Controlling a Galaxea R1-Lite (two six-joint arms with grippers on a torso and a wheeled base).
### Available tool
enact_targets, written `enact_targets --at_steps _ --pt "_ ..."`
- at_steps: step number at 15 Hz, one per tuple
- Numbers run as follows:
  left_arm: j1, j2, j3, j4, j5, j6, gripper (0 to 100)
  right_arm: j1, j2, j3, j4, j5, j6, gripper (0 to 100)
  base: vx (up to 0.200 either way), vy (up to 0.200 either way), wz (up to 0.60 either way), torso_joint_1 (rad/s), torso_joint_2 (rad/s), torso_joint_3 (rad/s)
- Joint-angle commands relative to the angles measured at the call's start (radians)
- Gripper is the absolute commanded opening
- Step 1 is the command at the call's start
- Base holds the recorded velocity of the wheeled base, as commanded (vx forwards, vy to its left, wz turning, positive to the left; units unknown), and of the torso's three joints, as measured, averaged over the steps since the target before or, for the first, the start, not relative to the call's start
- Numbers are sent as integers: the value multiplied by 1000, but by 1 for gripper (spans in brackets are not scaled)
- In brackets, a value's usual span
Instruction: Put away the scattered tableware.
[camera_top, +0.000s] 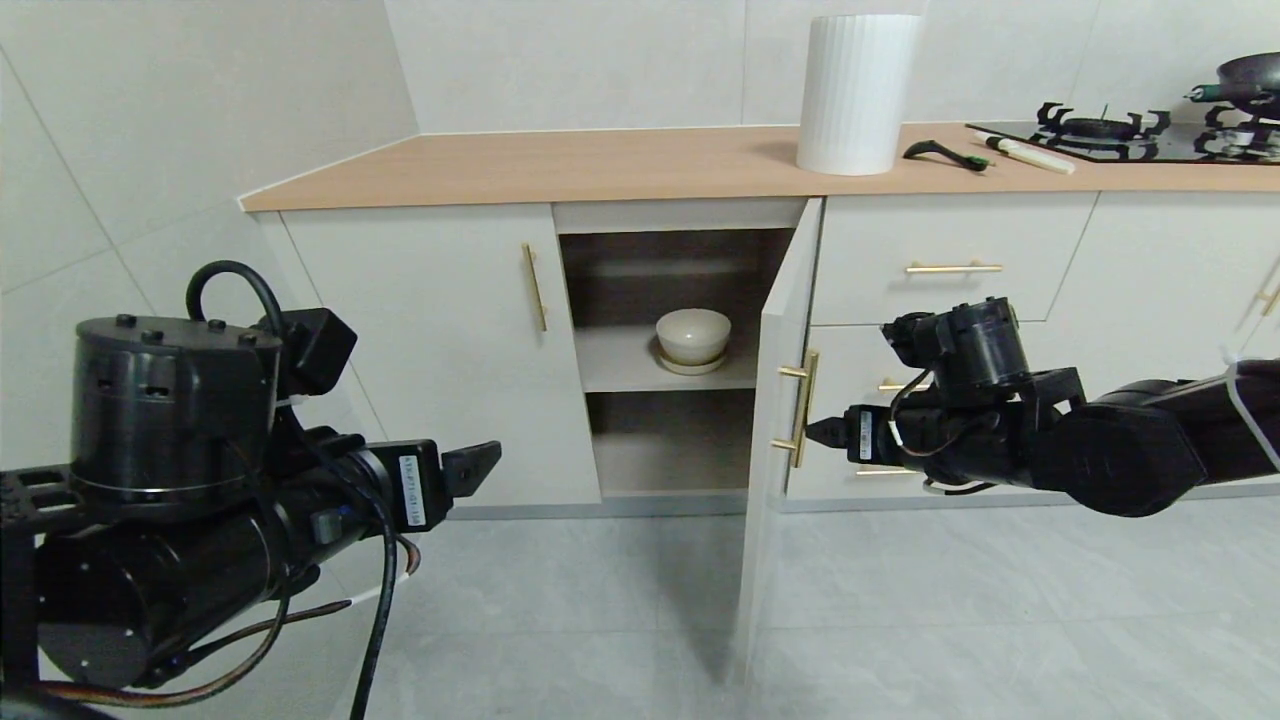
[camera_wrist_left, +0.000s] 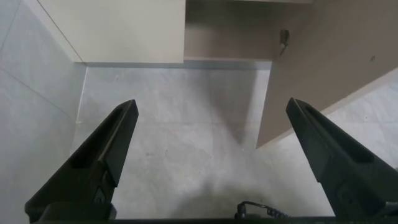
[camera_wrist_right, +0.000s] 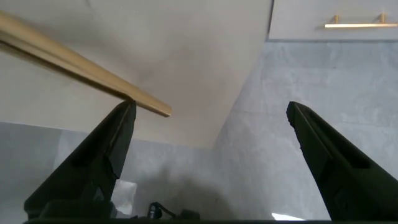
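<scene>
Head view gives me the bowl (camera_top: 693, 335): a cream, glossy, round one sitting upright on a shallow plate (camera_top: 689, 368) of the same colour, on the upper shelf of the open cabinet (camera_top: 655, 380). The cabinet door (camera_top: 775, 330) is flat, matt and pale, and swung out toward me, with a slim brass handle (camera_top: 801, 405) standing vertical on its face.

My right gripper (camera_top: 815, 432) hovers just beside that handle at mid-height. From the head camera I cannot judge its spread. The right wrist view settles it: the two black wedge-shaped fingers (camera_wrist_right: 102, 162) are spread wide with nothing held. The brass bar runs slantwise past one fingertip, its end jutting slightly into the gap. Whether metal and finger touch I cannot tell.

My left gripper (camera_wrist_left: 211, 104) hangs low, well apart from the cabinet on the closed-door side. In the left wrist view its fingers are likewise parted wide and empty, over grey speckled floor tiles (camera_wrist_left: 186, 143), with the door's lower edge in sight beyond.

Farther out, the head view alone shows the wood-grain countertop (camera_top: 600, 165). It carries a tall white ribbed cylinder (camera_top: 858, 90), a black peeler (camera_top: 945, 153), a white-handled utensil (camera_top: 1030, 155) and a black gas hob (camera_top: 1130, 135) with a dark pan (camera_top: 1250, 75).
</scene>
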Motion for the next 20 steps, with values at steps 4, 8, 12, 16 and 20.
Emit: enact_targets --at_steps 4,8,12,16,20 --pt "2 -37 26 3 1 47 100 18 42 10 -35 -3 3 100 100 0 0 0 0 1" --pt "10 -31 25 1 1 45 100 45 88 24 -132 -24 28 100 200 0 0 1 -1 4" --pt "13 -16 23 -2 -1 45 100 56 17 99 -152 16 29 100 150 0 0 -8 -1 7" --pt "13 -12 22 -3 1 44 100 59 -35 133 -153 127 31 100 0 0 0 0 0 0" --pt "13 -11 22 -3 1 44 100 125 -78 173 -153 120 22 100 0 0 0 0 0 0"
